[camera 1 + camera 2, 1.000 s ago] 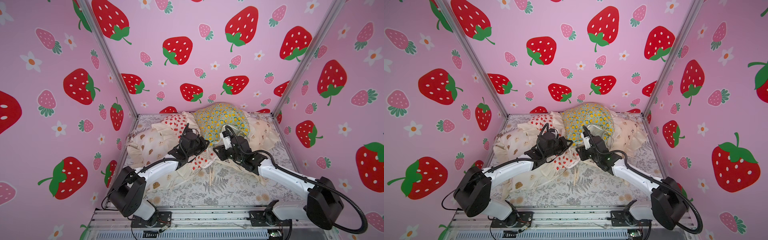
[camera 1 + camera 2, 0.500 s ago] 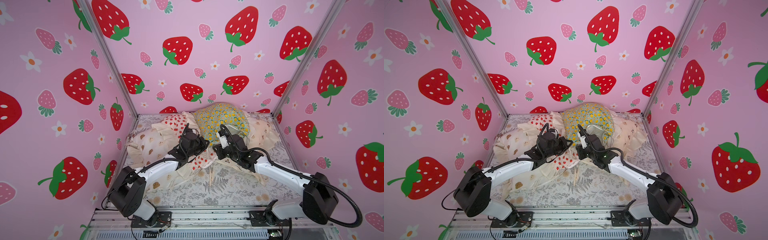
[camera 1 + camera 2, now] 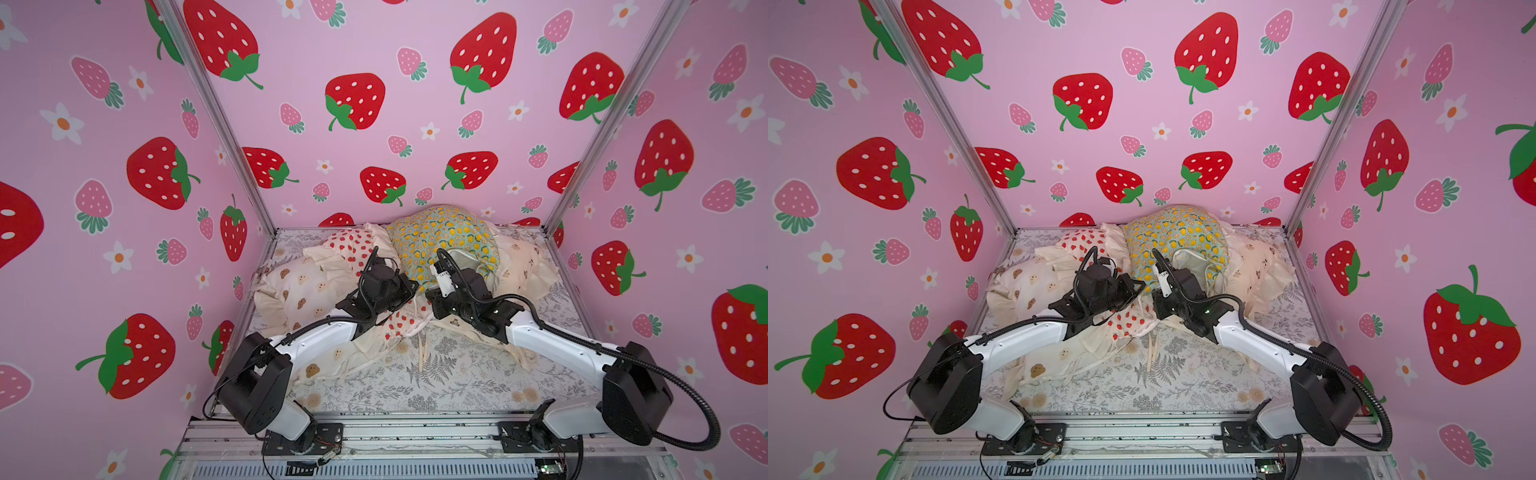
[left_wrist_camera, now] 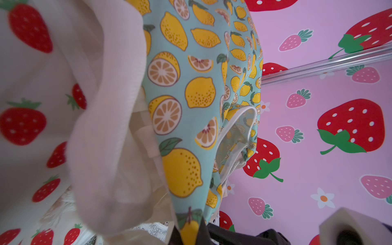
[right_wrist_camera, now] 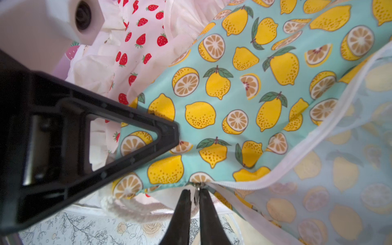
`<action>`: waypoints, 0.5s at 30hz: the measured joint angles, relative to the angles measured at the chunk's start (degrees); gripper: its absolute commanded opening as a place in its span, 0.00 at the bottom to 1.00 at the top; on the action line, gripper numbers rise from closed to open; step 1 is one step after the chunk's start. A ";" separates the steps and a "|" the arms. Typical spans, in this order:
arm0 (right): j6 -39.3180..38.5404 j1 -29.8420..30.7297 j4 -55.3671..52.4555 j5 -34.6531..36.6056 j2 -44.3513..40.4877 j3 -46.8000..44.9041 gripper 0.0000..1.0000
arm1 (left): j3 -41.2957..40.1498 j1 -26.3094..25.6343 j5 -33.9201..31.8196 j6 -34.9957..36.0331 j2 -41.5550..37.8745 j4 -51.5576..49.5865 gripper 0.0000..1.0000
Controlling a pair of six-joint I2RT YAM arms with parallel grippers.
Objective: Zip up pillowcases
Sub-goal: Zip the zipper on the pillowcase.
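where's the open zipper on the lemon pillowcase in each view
Top view: open zipper, rear centre, on the lemon pillowcase.
Top view: same place.
Left wrist: white-edged gap against the pink wall.
Right wrist: white tape curving across the lemon print.
Shared landmark: strawberry pillowcase beside it.

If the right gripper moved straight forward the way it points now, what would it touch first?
The small metal zipper pull of the lemon pillowcase; it sits right at the tips of the right gripper, apparently between them. Behind it comes the lemon fabric.
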 measured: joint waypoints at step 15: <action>-0.66 0.00 0.00 1.03 0.57 0.87 0.00 | 0.00 -0.15 -0.04 0.15 -0.28 -0.20 0.00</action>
